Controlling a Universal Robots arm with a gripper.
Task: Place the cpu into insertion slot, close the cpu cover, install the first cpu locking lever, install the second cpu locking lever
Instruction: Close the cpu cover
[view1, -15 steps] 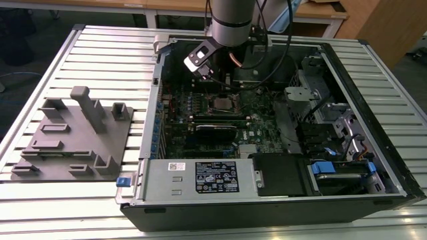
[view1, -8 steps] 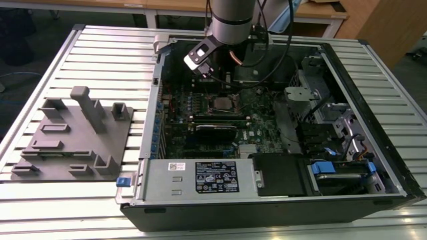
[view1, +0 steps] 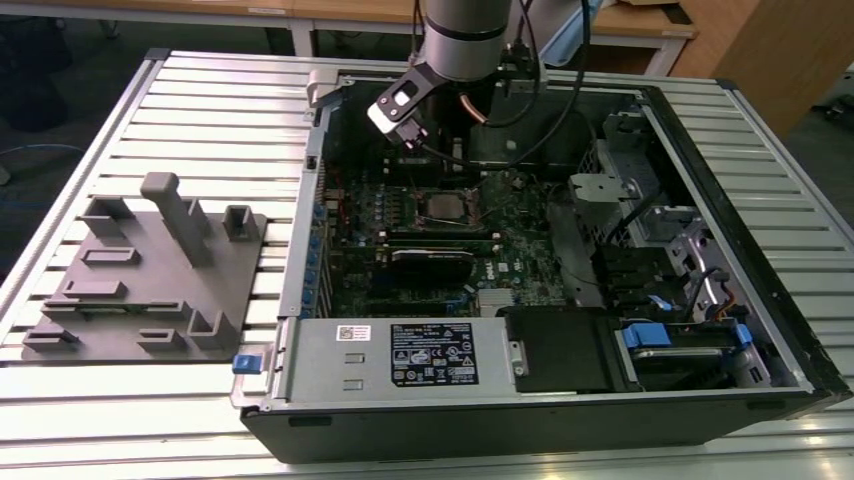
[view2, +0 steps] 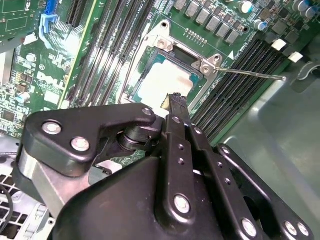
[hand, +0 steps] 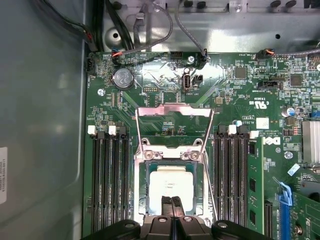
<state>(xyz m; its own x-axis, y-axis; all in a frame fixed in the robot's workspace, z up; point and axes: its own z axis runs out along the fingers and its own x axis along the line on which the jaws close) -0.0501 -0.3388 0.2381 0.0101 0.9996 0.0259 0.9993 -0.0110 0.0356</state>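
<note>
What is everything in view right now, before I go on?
computer case: one, black, open on the table
motherboard: one, green, inside the case
cpu: one, silver-grey, in the insertion slot
cpu cover: one, silvery, raised open beside the slot
locking lever: one, silvery wire, sticking out from the slot
power supply box: one, silver, black label, in the case
fixture plate: one, grey, on the table, exterior view's left
arm: one, grey, above the case
gripper: one, black, jaws shut, over the cpu

— What sort of place is this?
— A robotics lab or workshop: slatted metal bench (view1: 214, 110), opened PC (view1: 534, 430), grey jig (view1: 134, 300), robot arm (view1: 463, 40), wooden desks (view1: 334, 10) behind.
</note>
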